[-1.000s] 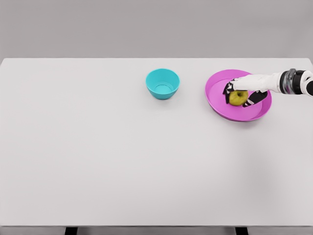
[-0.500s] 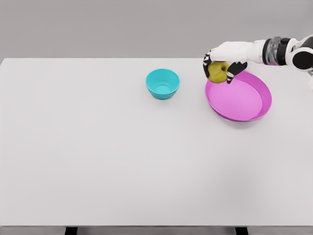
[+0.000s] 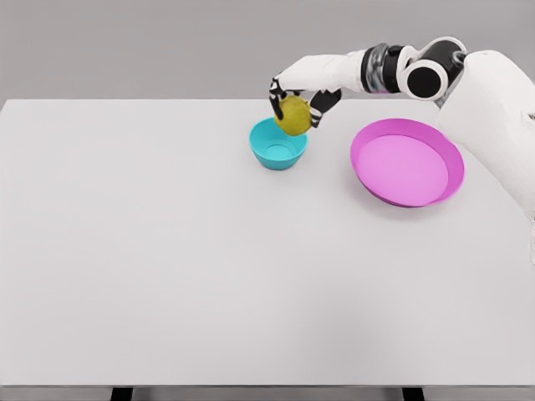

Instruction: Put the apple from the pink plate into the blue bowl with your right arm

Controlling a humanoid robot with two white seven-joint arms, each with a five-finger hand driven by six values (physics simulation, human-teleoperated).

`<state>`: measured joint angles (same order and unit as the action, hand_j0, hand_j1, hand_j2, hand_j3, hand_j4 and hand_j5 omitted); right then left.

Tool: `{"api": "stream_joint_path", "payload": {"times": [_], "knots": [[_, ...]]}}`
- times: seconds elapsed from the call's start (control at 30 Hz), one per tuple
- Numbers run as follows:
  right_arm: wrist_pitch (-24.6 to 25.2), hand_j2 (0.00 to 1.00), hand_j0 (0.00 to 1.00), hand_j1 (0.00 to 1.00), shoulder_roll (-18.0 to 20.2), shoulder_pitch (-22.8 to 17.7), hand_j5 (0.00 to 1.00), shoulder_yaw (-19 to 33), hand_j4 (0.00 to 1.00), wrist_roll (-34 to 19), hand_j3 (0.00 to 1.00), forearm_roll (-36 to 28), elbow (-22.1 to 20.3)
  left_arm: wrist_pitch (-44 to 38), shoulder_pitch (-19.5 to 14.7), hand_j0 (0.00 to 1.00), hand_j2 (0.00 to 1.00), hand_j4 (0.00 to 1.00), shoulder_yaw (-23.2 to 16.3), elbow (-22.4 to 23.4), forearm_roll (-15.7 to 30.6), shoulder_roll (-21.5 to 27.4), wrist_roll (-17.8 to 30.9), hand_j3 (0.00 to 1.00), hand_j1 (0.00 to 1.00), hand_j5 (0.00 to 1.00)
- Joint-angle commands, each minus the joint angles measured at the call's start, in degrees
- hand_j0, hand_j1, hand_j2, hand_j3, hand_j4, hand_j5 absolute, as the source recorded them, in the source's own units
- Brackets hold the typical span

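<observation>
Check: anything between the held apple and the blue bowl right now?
Nothing visible. The right hand holds the apple just above the back rim of the blue bowl, whose inside looks empty. The pink plate sits off to the side, clear of the path.

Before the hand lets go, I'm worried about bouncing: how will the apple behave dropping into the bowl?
The apple looks round and rigid, so it would probably roll, then settle against the bowl's curved wall. The bowl looks small and light, so it might shift.
</observation>
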<state>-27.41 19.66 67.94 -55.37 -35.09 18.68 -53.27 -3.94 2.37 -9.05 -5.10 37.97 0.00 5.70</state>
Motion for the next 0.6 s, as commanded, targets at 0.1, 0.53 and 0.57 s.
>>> {"api": "stream_joint_path", "payload": {"times": [0.1, 0.53, 0.57], "knots": [[-0.3, 0.4, 0.4, 0.4, -4.2, 0.7, 0.4, 0.5, 0.4, 0.1, 0.4, 1.3, 4.4, 0.0, 0.0, 1.0, 1.0, 1.0, 0.0, 0.0, 0.0, 0.0, 0.0, 1.0, 1.0, 1.0], [0.4, 0.75, 0.75, 0.75, -3.6, 0.7, 0.75, 1.3, 0.75, 0.1, 0.75, 1.7, 4.5, 0.0, 0.0, 1.0, 1.0, 1.0, 0.0, 0.0, 0.0, 0.0, 0.0, 1.0, 1.0, 1.0], [0.5, 0.8, 0.8, 0.8, -3.4, 0.5, 0.8, 1.3, 0.8, 0.1, 0.8, 1.7, 4.0, 0.0, 0.0, 1.0, 1.0, 1.0, 0.0, 0.0, 0.0, 0.0, 0.0, 1.0, 1.0, 1.0]]}}
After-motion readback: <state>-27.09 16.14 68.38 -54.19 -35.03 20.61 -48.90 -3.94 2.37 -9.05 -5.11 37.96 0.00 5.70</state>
